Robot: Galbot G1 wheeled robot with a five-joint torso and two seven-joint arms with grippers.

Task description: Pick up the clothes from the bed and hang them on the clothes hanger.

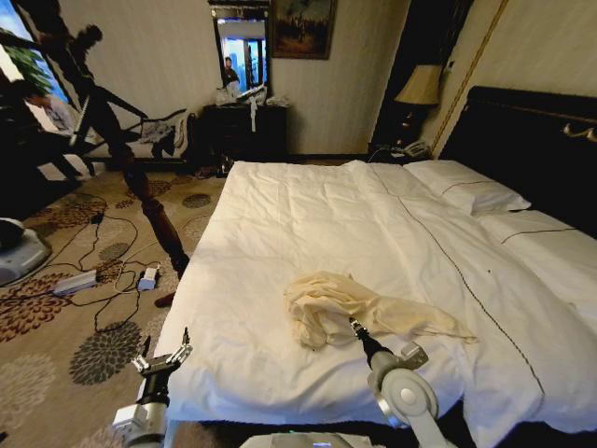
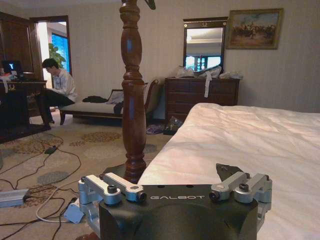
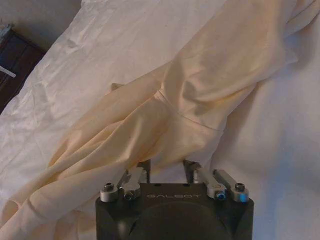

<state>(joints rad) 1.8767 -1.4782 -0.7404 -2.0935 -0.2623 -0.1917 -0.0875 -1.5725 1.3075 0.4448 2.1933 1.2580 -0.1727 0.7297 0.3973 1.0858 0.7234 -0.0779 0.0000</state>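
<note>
Right gripper at the cream garment on the bed

The right gripper (image 1: 354,325), fingers spread, touches the crumpled pale-yellow thin-fabric shirt (image 1: 350,308), which lies bunched on the near side of the large bed with wrinkled white duvet (image 1: 308,215); the left gripper (image 1: 170,355), jaws spread, hovers off the bed's foot corner.

A patterned carpet (image 1: 93,308) with dark floral medallions fills the lower left, strewn with cables (image 1: 112,271) and a power strip (image 1: 75,282). At upper centre a dark dresser (image 1: 244,131) stands against the pale wall under a mirror (image 1: 241,49) and a framed painting (image 1: 303,26). A lit bedside lamp (image 1: 420,86) glows at upper right, and a turned-wood stand (image 1: 154,210) leans across the left.
</note>
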